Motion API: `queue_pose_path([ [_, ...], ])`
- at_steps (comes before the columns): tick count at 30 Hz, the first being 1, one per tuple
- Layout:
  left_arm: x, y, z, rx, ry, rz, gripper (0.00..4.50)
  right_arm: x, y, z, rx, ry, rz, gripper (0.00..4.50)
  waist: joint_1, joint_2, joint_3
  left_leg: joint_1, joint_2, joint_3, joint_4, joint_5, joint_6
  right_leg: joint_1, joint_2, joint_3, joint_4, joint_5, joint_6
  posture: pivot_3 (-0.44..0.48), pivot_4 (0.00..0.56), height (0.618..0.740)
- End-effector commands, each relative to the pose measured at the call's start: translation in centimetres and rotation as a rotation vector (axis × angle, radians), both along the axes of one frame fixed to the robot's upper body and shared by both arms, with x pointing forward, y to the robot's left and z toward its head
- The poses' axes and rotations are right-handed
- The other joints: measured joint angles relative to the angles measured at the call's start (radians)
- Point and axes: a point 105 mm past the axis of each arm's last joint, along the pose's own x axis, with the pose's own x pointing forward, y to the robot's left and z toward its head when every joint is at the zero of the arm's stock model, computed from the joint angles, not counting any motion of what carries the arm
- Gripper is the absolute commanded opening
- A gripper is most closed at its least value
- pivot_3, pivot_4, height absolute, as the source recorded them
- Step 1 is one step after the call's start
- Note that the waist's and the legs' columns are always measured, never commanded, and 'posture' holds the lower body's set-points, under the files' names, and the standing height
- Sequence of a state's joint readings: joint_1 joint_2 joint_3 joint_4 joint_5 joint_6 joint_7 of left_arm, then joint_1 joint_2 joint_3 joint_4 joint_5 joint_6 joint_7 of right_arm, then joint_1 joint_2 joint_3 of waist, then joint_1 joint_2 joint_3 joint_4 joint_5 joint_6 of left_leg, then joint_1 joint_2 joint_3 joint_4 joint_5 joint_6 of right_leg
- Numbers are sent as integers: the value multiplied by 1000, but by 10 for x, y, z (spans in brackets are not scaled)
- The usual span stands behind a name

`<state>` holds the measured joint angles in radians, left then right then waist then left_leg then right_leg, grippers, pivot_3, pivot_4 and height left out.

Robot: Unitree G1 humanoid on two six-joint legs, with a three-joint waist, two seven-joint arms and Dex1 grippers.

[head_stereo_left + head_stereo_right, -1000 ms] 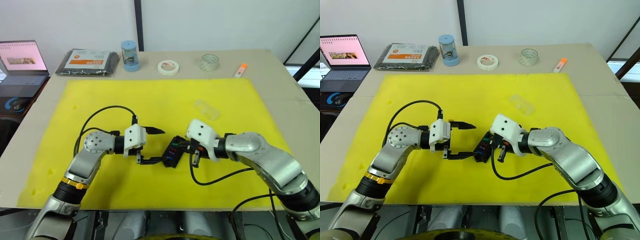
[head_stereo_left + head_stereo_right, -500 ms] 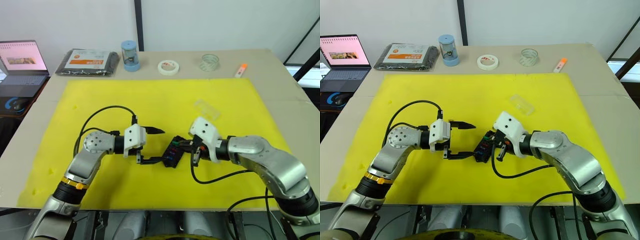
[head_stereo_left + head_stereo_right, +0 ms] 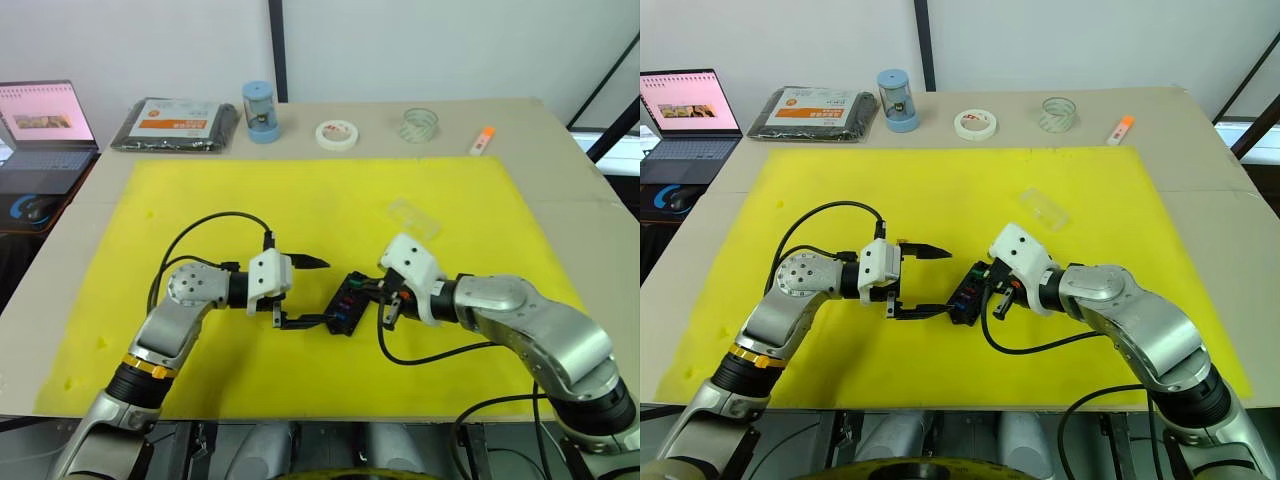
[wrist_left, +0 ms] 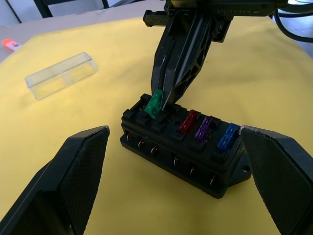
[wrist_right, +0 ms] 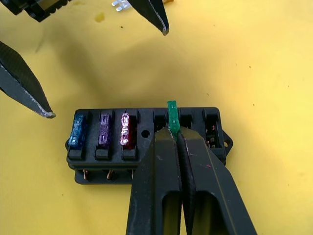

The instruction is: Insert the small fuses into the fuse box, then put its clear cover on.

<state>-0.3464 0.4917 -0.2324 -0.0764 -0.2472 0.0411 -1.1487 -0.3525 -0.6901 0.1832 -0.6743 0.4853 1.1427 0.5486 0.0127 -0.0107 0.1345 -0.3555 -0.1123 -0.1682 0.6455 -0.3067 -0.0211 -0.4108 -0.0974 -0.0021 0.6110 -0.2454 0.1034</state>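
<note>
Green fuse [image 5: 172, 116] pinched by right gripper [image 5: 175, 133] over fuse box [image 4: 183, 147] slot; blue, purple, red fuses seated. Left gripper [image 3: 312, 291] spread wide beside box. Clear cover [image 4: 62, 75] not yet fitted.

The right hand [image 4: 164, 93] pinches a green fuse [image 4: 154, 104] over the fuse box [image 4: 183, 147].

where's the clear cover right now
The clear cover lies on the yellow mat, beyond the right claw and the fuse box, nearer the table's far edge, touching neither.
</note>
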Motion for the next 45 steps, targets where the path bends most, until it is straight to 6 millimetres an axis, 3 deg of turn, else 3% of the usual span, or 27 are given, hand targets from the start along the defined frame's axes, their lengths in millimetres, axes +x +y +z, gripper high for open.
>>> queue_pose_path([
  [1, -1, 0, 2, -2, -23, -5, 4500, -4, 6, 8, 13, -33, 36, 46, 0, 0, 0, 0, 0, 0, 0, 0, 0, 0, 0, 0, 0, 0, 0, 0, 150, 740],
  [21, 1, 1, 0, 1, -19, -6, 4500, -3, 9, 19, 39, -65, 38, 46, 0, 0, 0, 0, 0, 0, 0, 0, 0, 0, 0, 0, 0, 0, 0, 0, 150, 740],
  [45, -2, 1, -1, 12, -18, -13, 4500, -8, 7, 7, 20, -21, 14, 46, 0, 0, 0, 0, 0, 0, 0, 0, 0, 0, 0, 0, 0, 0, 0, 0, 150, 740],
])
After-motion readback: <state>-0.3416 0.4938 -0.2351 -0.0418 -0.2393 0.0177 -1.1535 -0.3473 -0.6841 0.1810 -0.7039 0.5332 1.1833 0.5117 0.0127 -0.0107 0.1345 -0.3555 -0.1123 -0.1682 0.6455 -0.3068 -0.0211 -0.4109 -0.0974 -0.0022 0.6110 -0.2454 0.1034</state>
